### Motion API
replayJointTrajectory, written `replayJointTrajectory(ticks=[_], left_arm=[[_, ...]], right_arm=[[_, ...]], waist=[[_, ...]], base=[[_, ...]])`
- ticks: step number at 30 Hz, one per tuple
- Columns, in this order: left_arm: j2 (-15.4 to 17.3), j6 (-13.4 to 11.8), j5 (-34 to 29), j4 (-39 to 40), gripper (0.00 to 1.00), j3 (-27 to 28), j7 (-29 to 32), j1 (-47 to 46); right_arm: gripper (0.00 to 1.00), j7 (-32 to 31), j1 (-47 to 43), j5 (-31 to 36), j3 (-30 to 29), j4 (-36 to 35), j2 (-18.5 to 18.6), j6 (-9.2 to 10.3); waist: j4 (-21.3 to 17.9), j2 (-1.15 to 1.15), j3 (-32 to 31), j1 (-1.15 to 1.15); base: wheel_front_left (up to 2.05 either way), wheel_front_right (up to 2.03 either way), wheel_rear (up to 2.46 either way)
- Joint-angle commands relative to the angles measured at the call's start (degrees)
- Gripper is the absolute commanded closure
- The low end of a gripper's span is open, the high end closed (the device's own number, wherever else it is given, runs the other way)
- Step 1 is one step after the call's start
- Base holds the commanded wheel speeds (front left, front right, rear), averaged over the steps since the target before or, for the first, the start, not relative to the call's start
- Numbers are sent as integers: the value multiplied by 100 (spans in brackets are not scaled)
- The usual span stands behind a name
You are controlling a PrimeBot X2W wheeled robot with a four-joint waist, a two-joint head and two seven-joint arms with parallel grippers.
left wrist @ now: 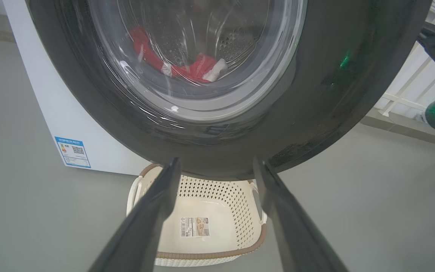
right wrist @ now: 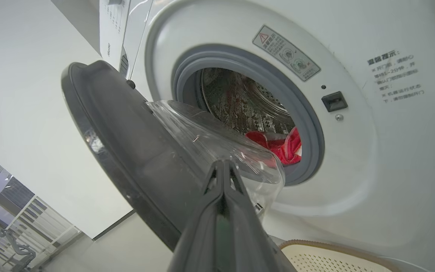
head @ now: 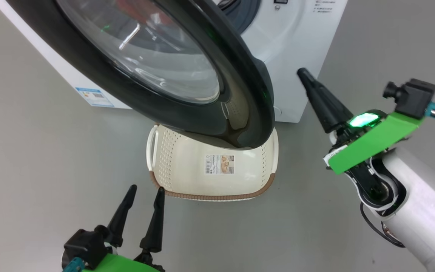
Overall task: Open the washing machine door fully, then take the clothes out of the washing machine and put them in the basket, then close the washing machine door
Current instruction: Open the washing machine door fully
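Head view: half-open door point(head: 145, 56) overhangs basket point(head: 210, 196); left tool point(head: 146, 189) wide, right tool point(head: 302, 72) pinched empty.

The left gripper point(head: 145, 190) sits low, below and left of the large round door with a glossy black rim and clear glass bowl window point(head: 248, 85). Its two long dark fingers point(head: 153, 223) stand spread apart with nothing between them, tips pointing up toward the door's lower rim and well short of it. The right gripper point(head: 303, 74) is raised to the right of the door's edge, near it but apart. Its fingers are pressed together into one dark point, gripping nothing. Behind them a flat green plastic bracket point(head: 372, 141) carries a small black wrist camera point(head: 410, 94), and the pale white forearm point(head: 425, 215) slopes down away from the door.
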State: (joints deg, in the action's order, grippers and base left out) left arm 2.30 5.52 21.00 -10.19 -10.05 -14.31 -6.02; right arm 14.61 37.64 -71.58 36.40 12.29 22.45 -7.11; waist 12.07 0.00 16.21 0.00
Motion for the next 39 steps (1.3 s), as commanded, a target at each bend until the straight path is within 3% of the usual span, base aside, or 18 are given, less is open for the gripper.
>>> replayJointTrajectory(ticks=[1,15,39], left_arm=[[58,-35,48,161,0,125,-69,-174],[57,-27,149,162,0,-13,-69,-288],[57,-60,115,156,0,-44,-69,94]], right_arm=[[100,-57,190,-351,301,-108,95,-37],[100,-397,849,-1326,1258,8,493,-37],[100,-346,560,-1703,2195,-33,370,-37]], waist=[[48,0,74,0],[187,0,177,0],[726,0,-491,0]], base=[[0,0,0],[0,0,0],[0,0,0]])
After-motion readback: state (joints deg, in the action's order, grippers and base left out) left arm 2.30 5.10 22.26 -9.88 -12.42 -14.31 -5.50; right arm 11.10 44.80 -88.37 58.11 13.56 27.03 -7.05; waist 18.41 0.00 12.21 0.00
